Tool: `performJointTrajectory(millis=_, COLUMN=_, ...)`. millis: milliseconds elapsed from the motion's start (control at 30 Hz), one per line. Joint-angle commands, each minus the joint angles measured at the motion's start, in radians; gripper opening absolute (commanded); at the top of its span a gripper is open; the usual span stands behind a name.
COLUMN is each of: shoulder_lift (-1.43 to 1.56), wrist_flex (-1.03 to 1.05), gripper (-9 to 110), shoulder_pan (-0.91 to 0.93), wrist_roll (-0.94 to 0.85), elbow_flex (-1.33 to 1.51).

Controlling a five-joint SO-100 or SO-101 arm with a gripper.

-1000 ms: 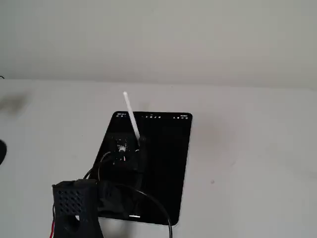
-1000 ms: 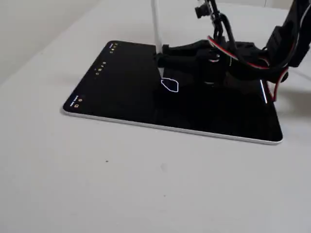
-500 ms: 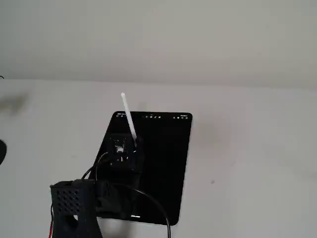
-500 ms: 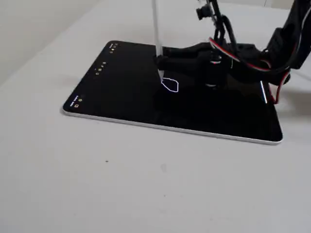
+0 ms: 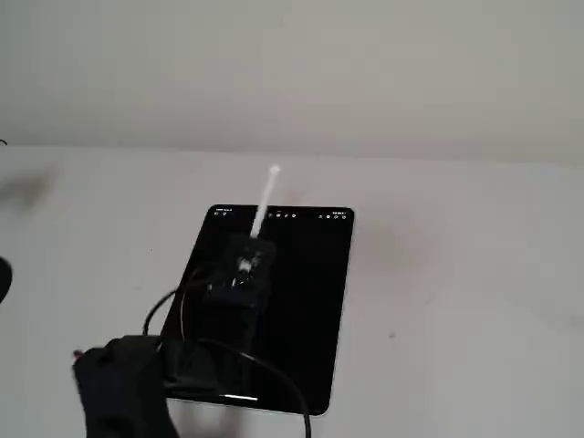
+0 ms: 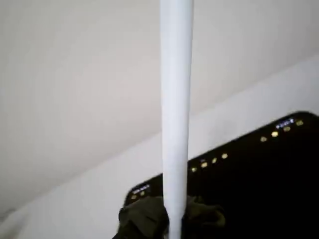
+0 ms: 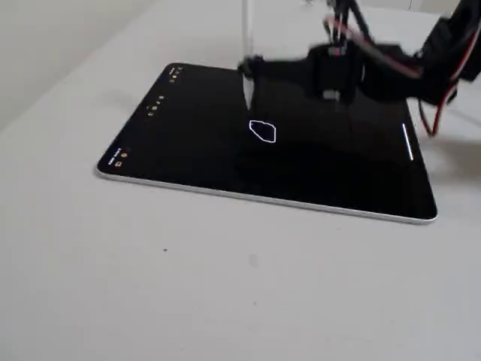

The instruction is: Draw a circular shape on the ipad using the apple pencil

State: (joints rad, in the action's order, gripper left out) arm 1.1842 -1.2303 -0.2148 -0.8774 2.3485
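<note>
The ipad (image 7: 188,143) lies flat on the white table, its screen black with a row of tiny icons on one short side. Near the screen's middle is the circular shape (image 7: 263,131), a small lopsided white loop. My gripper (image 7: 252,69) is shut on the apple pencil (image 7: 245,37), which stands nearly upright. Its tip hangs a little above the screen, just behind the loop. From behind the arm, the apple pencil (image 5: 265,201) leans up and to the right out of the gripper (image 5: 253,245) over the ipad (image 5: 301,301). In the wrist view the apple pencil (image 6: 177,99) rises from the gripper (image 6: 172,221) before the ipad (image 6: 259,189).
The black arm with red and black cables (image 7: 421,68) reaches over the tablet's far side. Its blurred base (image 5: 119,383) fills the lower left corner of a fixed view. A pale wall (image 5: 292,64) stands behind the table.
The gripper has risen with the pencil and carried it slightly away from the loop. The pencil's top end has swung from leaning left to leaning right. The arm is motion-blurred.
</note>
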Motion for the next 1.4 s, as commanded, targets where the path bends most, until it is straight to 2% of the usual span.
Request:
performJointTrajectory(millis=0, shoulder_lift=0.324, wrist_flex=0.296, gripper=0, shoulder_pan=0.028, wrist_roll=0.255, elbow_flex=0.014)
performJointTrajectory(millis=367, shoulder_lift=0.969, wrist_flex=1.173, gripper=0, shoulder_pan=0.032, wrist_roll=0.670, elbow_flex=0.021)
performJointTrajectory(millis=700, shoulder_lift=1.750, wrist_flex=1.704, gripper=0, shoulder_pan=0.040, wrist_roll=0.730, elbow_flex=0.268)
performJointTrajectory(millis=967, shoulder_lift=2.140, wrist_flex=1.974, gripper=0, shoulder_pan=0.051, wrist_roll=0.724, elbow_flex=0.433)
performJointTrajectory(millis=1100, shoulder_lift=2.140, wrist_flex=2.043, gripper=0, shoulder_pan=0.071, wrist_roll=0.750, elbow_flex=0.495)
performJointTrajectory(millis=1200, shoulder_lift=2.140, wrist_flex=2.071, gripper=0, shoulder_pan=0.107, wrist_roll=0.844, elbow_flex=0.584)
performJointTrajectory(millis=1367, shoulder_lift=2.140, wrist_flex=2.143, gripper=0, shoulder_pan=0.141, wrist_roll=0.842, elbow_flex=0.732)
